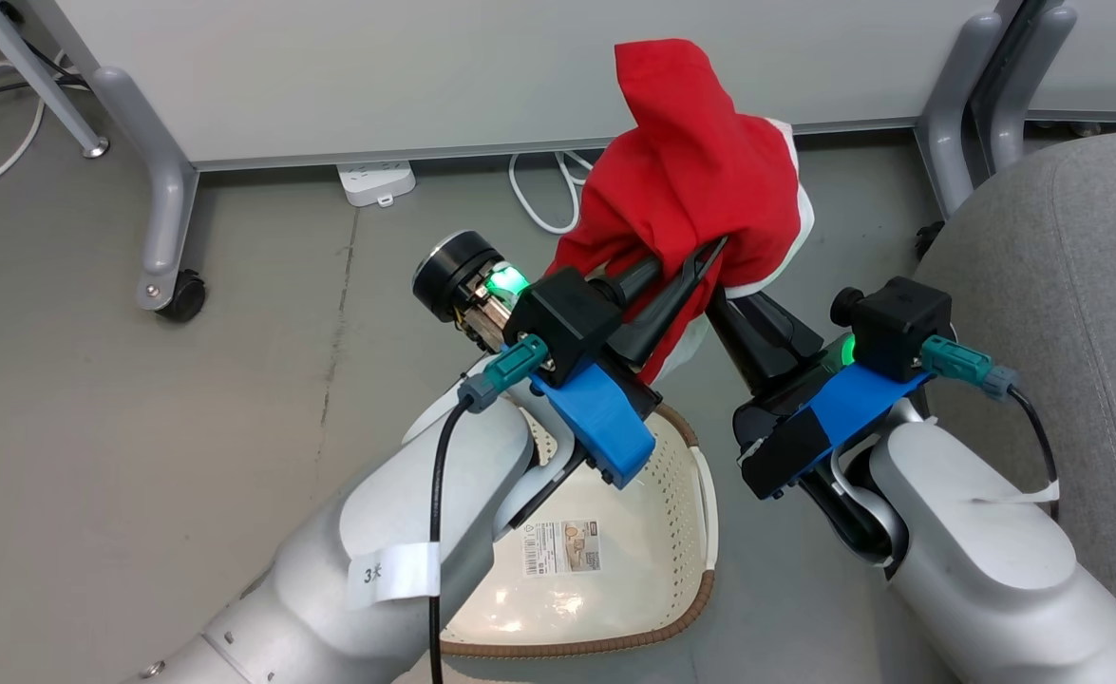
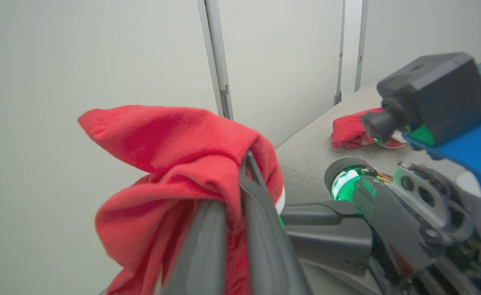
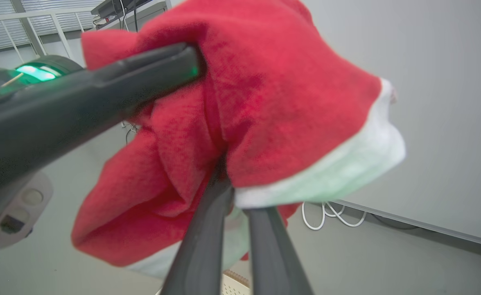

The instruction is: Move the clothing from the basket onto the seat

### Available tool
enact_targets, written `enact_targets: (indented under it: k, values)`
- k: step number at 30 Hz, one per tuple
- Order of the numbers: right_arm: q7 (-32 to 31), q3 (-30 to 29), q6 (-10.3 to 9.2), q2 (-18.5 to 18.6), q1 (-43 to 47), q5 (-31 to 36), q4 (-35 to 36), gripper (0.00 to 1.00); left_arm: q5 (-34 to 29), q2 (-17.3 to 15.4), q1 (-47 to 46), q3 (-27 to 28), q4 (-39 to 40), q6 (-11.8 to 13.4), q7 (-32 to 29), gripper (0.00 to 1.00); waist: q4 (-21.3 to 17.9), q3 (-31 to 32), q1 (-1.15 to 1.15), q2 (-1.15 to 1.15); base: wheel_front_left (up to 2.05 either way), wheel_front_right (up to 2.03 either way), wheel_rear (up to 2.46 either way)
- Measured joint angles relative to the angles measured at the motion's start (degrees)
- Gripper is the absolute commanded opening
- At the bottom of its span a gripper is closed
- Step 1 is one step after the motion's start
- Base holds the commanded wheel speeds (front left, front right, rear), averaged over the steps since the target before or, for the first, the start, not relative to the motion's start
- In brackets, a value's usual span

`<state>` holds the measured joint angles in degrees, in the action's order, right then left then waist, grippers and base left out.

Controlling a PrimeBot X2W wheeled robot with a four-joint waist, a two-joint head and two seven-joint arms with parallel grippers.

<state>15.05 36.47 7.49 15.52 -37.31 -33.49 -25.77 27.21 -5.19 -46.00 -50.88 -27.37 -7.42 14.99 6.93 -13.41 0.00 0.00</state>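
Up off the floor near the basket, left gripper and right gripper are both pinching one red garment. Rightward, the seat is bearing the other garment. A sticker is lying in the basket.
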Motion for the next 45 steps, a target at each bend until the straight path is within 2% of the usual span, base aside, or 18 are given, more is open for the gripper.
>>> enact_targets:
  k: [16,17,18,19,34,45]
  values:
    - [0.00,0.35,0.00,0.16,0.03,0.02,-0.11,0.00,-0.51,-0.05,0.01,0.49,-0.10,0.00,0.00,0.00,-0.39,-0.13,0.00,0.00,0.00,0.00,0.00]
    - [0.00,0.35,0.00,0.18,0.03,0.02,-0.14,0.00,-0.63,-0.05,0.01,0.65,-0.29,0.00,0.00,0.19,-0.39,-0.16,0.00,0.00,0.00,0.00,0.00]
    - [0.00,0.35,0.00,0.19,0.03,0.02,-0.19,0.00,-1.03,-0.09,0.01,0.87,-0.52,0.00,0.00,0.90,-0.38,-0.18,0.00,0.00,0.00,0.00,0.00]
    - [0.00,0.35,0.00,0.21,0.03,0.04,-0.21,0.00,-1.47,-0.10,0.01,1.33,-0.52,-0.01,0.00,1.00,-0.38,-0.21,0.00,0.00,0.00,0.00,0.00]
    - [0.00,-0.93,0.00,0.33,0.60,0.63,-0.38,0.00,-3.55,0.10,0.32,3.75,-0.68,0.00,0.00,1.00,-0.96,-0.45,0.00,0.00,0.00,0.00,0.00]
    - [-0.01,-6.25,0.00,0.19,2.53,3.46,0.78,0.00,-4.32,-0.44,1.03,3.96,-0.86,-0.01,0.00,1.00,-4.05,-0.95,0.00,0.00,0.00,0.00,0.00]
